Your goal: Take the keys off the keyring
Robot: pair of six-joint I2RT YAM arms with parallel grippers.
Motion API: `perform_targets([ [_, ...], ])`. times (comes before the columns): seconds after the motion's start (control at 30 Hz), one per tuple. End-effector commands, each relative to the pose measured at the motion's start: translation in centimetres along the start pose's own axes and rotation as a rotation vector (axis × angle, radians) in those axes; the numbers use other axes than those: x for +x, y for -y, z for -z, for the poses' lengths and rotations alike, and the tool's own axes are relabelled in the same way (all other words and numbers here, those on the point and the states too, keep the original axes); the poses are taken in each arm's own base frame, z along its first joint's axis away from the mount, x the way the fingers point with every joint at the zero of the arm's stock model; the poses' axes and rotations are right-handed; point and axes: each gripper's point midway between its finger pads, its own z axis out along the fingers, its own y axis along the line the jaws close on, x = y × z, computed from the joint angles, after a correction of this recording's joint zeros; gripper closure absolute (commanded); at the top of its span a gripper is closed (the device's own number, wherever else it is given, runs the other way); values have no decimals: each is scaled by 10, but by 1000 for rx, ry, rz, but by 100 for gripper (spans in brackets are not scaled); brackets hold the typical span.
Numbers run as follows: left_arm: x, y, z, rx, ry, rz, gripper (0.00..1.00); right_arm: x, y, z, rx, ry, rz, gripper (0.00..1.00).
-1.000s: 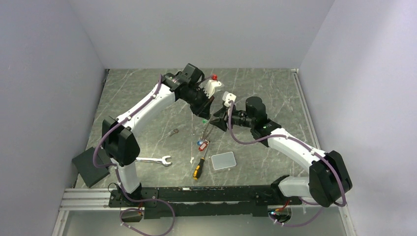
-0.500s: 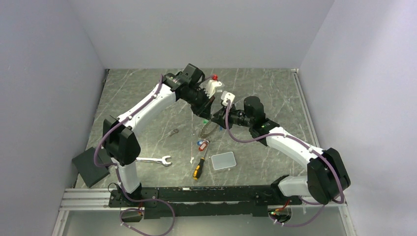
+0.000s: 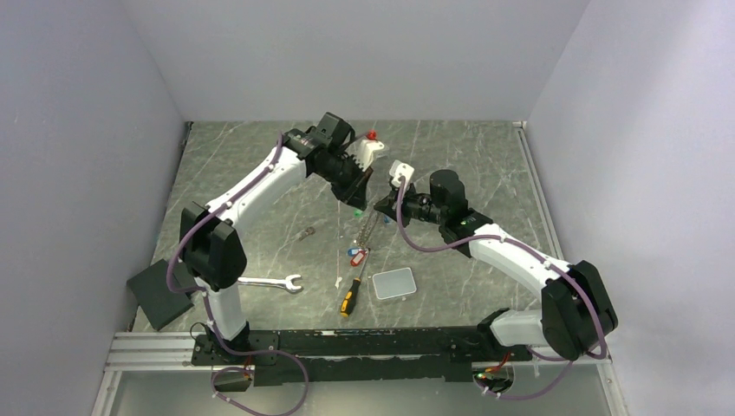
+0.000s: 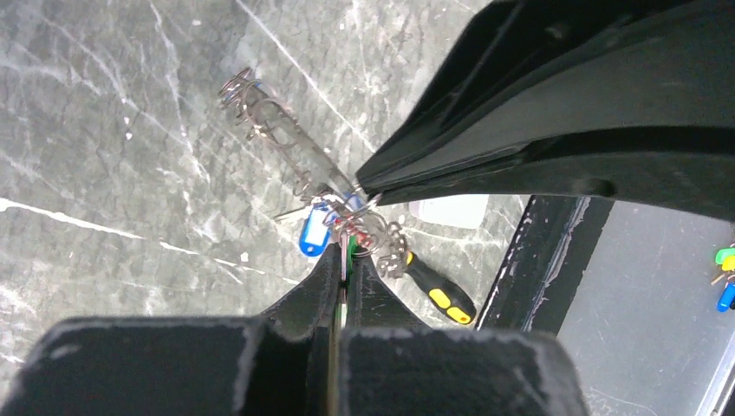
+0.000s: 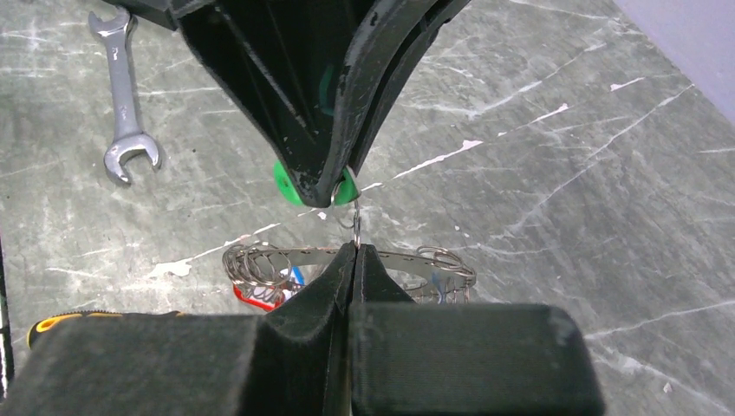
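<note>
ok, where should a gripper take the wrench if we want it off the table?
Grip the wrench mid-shank, coming straight down, jaws closing across its narrow width. It lies flat on the table, and the shank is slimmer than the heads, so the middle probably gives the most secure pinch.

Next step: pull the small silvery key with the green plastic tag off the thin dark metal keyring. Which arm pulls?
Left, likely. The left gripper is shut on the green plastic tag, so it can pull away; the right gripper is clamped on the thin dark metal keyring, anchoring it.
</note>
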Motion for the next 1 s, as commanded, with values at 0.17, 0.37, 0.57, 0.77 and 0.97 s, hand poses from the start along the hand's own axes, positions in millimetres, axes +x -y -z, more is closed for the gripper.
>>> perform_targets([
  [0.17,0,-11,9,-42,37,17,100,-33,4,6,26,105,63,100],
  [0.37,1,-10,4,-22,32,21,100,-35,4,7,27,116,56,100],
  [0.57,5,-5,-5,-5,11,16,100,-37,5,8,36,127,52,100],
  [0.77,8,-4,-13,-4,-12,7,100,-38,5,9,37,131,52,100],
  [0.97,11,-6,-16,-11,-21,10,100,-38,6,10,41,133,52,100],
])
